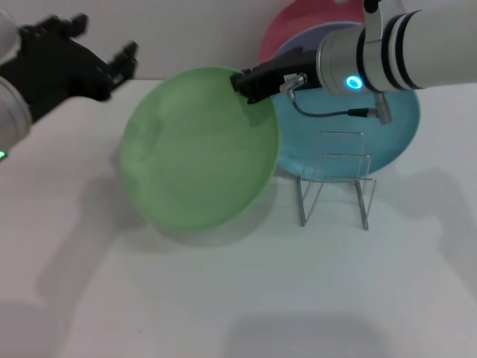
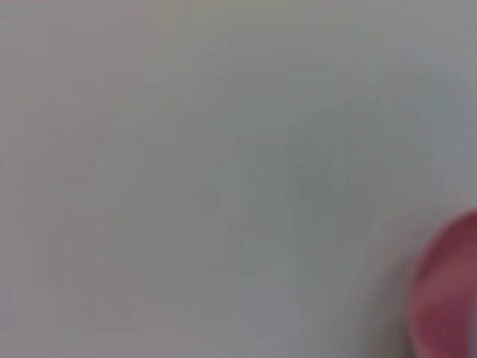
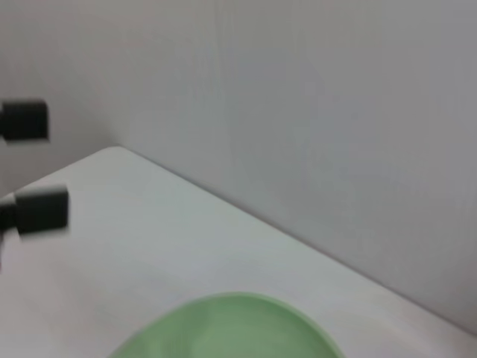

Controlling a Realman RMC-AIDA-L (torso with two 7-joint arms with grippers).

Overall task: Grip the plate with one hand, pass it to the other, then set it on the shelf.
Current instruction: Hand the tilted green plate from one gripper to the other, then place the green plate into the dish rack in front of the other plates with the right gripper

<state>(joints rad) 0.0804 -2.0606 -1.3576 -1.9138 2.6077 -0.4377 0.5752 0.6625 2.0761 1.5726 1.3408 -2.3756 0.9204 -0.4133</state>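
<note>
The light green plate [image 1: 200, 149] hangs tilted above the white table, facing me. My right gripper [image 1: 250, 83] is shut on its upper right rim, the arm reaching in from the right. The plate's rim also shows in the right wrist view [image 3: 223, 328]. My left gripper [image 1: 104, 46] is open and empty at the upper left, a short way from the plate's left rim; its two fingers [image 3: 41, 209] show apart in the right wrist view. The silver wire shelf [image 1: 335, 179] stands on the table right of the plate, with plates standing in its back part.
A sky-blue plate [image 1: 395, 127] leans in the back part of the shelf, with a pink plate [image 1: 294, 26] behind that, also showing in the left wrist view [image 2: 447, 291]. The white table [image 1: 238, 298] stretches towards me, and a wall is close behind.
</note>
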